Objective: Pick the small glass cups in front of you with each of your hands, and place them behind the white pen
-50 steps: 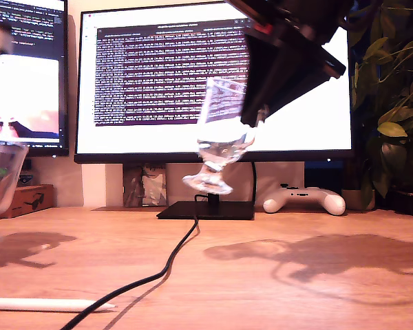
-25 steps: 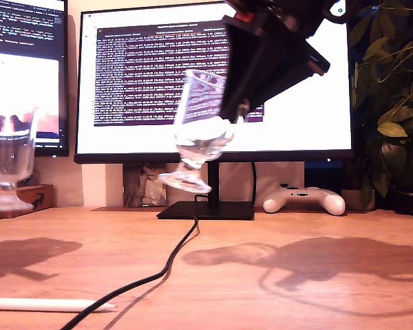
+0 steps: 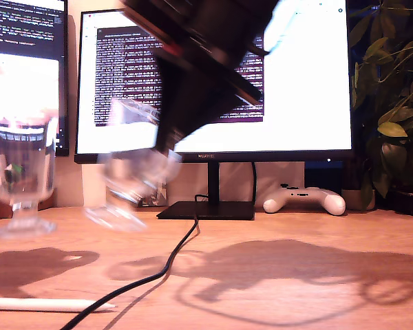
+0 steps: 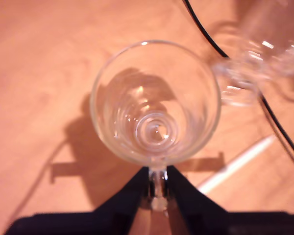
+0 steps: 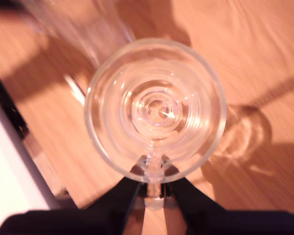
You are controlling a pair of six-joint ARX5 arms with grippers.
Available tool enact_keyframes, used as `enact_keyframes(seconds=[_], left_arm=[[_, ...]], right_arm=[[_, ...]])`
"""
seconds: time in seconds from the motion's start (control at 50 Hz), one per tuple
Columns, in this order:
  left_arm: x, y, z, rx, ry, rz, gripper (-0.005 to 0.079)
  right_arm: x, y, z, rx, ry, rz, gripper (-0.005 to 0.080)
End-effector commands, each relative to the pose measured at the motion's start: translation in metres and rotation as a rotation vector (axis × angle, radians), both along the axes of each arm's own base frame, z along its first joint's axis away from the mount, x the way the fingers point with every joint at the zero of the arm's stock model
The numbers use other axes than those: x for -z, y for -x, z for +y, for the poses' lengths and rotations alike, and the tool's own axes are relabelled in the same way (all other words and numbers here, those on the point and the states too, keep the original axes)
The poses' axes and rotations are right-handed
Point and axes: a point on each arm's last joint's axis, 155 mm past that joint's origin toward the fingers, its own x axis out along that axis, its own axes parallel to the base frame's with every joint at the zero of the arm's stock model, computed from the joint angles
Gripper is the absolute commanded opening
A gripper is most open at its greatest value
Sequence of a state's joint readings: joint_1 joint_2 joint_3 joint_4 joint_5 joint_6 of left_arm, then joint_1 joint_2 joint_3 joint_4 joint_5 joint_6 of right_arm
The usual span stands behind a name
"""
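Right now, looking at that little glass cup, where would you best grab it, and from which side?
The loop handle, from the handle's side. The bowl is wide, round and slick; the thin handle fits between jaws. My first gripper holds one cup that way, my second gripper the other cup.

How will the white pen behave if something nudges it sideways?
The white pen looks slim and round, lying flat on the smooth desk, so it would probably roll or skid easily. It seems light; its tapered tip might curve its path.
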State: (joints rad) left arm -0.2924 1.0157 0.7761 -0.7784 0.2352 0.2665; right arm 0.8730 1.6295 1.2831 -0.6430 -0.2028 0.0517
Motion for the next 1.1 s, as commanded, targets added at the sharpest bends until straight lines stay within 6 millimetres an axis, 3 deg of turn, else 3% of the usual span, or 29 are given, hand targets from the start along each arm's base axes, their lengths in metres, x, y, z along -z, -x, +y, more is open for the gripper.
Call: enact_keyframes(seconds=[0.0, 0.26, 0.74, 1.08], left_arm=[[-0.005, 0.000, -0.005, 0.012, 0.022, -0.033, -0.0024], [0.011, 0.013, -0.009, 0.025, 0.027, -0.006, -0.0024], [0.014, 0.014, -0.010, 0.026, 0.028, -0.004, -0.0024], [0.024, 0.018, -0.009, 0.026, 0.024, 0.010, -0.0024]], right_arm=[[0.001, 0.003, 0.010, -0.022, -0.007, 0.003, -0.0011], [0.012, 0.010, 0.017, -0.044, 0.016, 0.021, -0.0011], [0.015, 0.010, 0.018, -0.048, 0.021, 0.023, -0.0011], [0.039, 0.011, 0.019, -0.050, 0.067, 0.061, -0.0011]])
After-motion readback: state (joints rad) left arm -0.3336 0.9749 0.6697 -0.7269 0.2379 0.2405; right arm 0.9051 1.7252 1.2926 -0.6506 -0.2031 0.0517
